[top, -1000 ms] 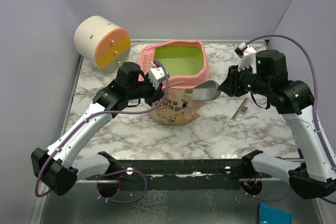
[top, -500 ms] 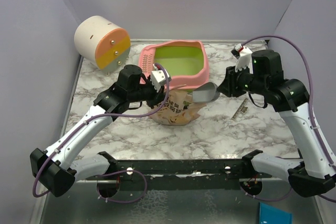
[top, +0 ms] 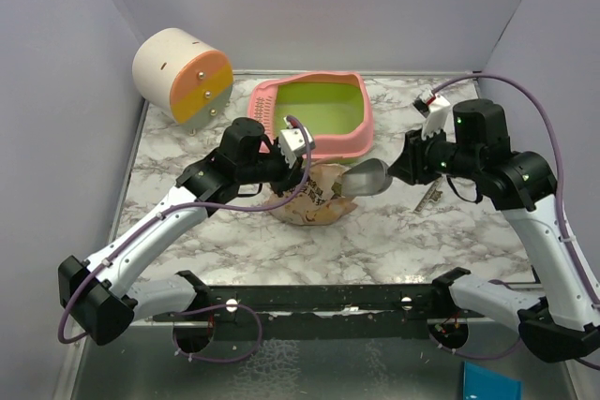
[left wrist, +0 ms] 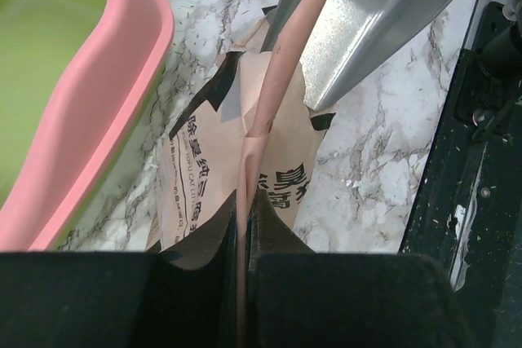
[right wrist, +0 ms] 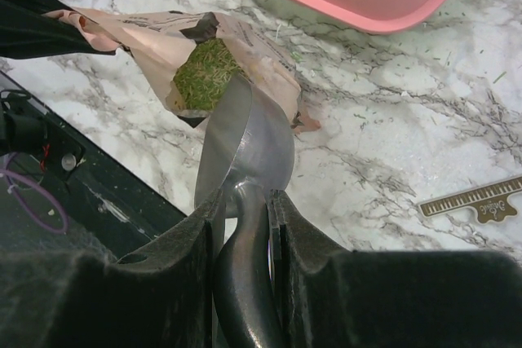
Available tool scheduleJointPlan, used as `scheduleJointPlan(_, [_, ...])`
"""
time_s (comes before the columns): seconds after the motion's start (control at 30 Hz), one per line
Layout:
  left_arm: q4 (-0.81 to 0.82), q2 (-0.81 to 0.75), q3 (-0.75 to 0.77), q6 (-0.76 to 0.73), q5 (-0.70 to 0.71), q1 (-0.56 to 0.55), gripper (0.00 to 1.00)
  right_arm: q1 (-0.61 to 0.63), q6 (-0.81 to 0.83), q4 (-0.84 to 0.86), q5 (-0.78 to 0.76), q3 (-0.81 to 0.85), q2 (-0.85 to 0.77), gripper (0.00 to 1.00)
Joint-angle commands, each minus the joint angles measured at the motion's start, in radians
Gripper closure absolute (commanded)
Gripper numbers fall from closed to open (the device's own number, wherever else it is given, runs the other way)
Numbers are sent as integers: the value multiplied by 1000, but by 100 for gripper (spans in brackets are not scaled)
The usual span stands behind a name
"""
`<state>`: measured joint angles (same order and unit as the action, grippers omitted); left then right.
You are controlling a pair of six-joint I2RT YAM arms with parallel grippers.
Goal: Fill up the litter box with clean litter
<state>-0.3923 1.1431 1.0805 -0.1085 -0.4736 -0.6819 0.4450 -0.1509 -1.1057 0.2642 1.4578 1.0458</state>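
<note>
Marble-patterned counter (top: 469,231) between plain lilac walls, seen from above: the litter box (top: 364,128) sits toward 12 o'clock and a cream-and-orange cylinder (top: 183,74) at 10 o'clock. A beige pouch (top: 319,199) stands just at the box's 6 o'clock side, its print too small to read from up here. My left tool (top: 300,158) is clenched on the pouch's upper edge. My right tool (top: 405,168) reaches in from 3 o'clock, grasping the handle of a grey scoop (top: 367,178) whose bowl is at the pouch's mouth.

From my left wrist, the tool is pressed flat together on the pouch's pink-lined rim. Black Chinese characters run down the pouch's face; I cannot make them out. The scoop's bowl lies at 1 o'clock, and the box's pink rim curves past at 10 o'clock.

From my right wrist, the tool pinches the scoop's dark handle, parted only as wide as the handle. The bowl's tip is at the open mouth, where the clean litter (right wrist: 202,71) shows as green granules inside the pouch. A tan strip (right wrist: 477,201) at 4 o'clock carries a small script word I cannot read.
</note>
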Motion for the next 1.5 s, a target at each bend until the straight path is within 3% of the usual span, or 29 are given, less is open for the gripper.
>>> scheduleJointPlan(0.0, [119,0,48,16,-36,-29,100,4,12,3,83,-27,-11,99])
scheduleJointPlan(0.3, [170,-49,-10,-9,-32,-37,99,8,7,51,37,-69,55,99])
scheduleJointPlan(0.53, [190,-124,-54,-53,-13,-38,100,24,20,72,75,22,146,99])
scheduleJointPlan(0.9, [414,-268,-239,-66,44,-38,100,148,14,69,-3,90,253,99])
scheduleJointPlan(1.07, [444,-237,-217,-62,41,-36,100,205,-1,74,-96,55,284,99])
scheduleJointPlan(1.47, [364,-126,-22,-108,55,-38,100,208,12,114,-263,-36,327,99])
